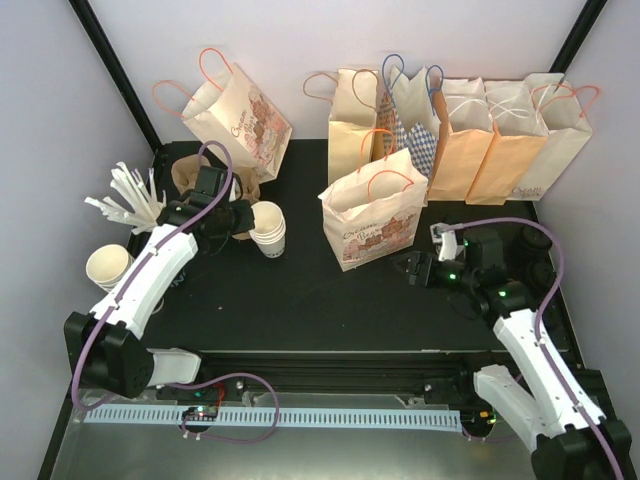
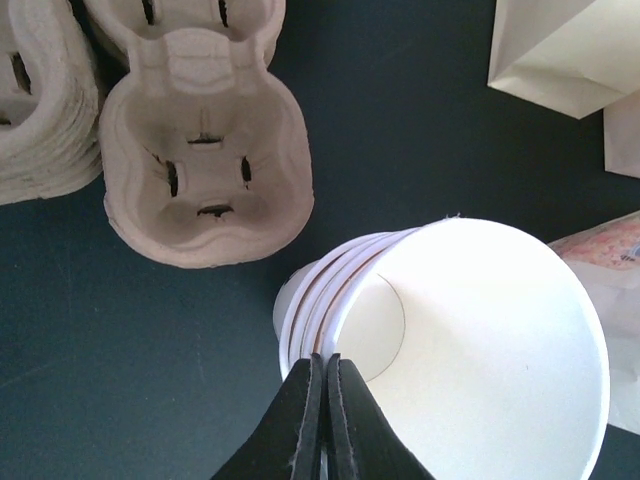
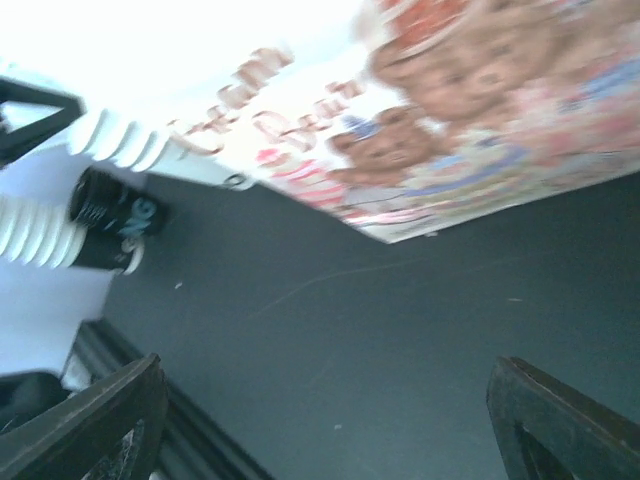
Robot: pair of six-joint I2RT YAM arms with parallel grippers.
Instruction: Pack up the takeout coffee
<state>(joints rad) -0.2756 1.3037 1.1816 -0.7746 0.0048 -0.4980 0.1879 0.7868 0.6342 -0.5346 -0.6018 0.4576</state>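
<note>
No lidded takeout coffee shows in any view. A stack of lidless white paper cups stands on the black table, left of centre. My left gripper is at this stack. In the left wrist view its black fingers are pinched shut on the rim of the top cup. My right gripper is open and empty above bare table, just right of a printed paper bag. In the right wrist view the bag's base lies ahead.
A row of paper bags stands along the back, with one more bag at back left. Pulp cup carriers lie beside the stack. Another cup stack and white stirrers are at far left. Dark round items sit at right.
</note>
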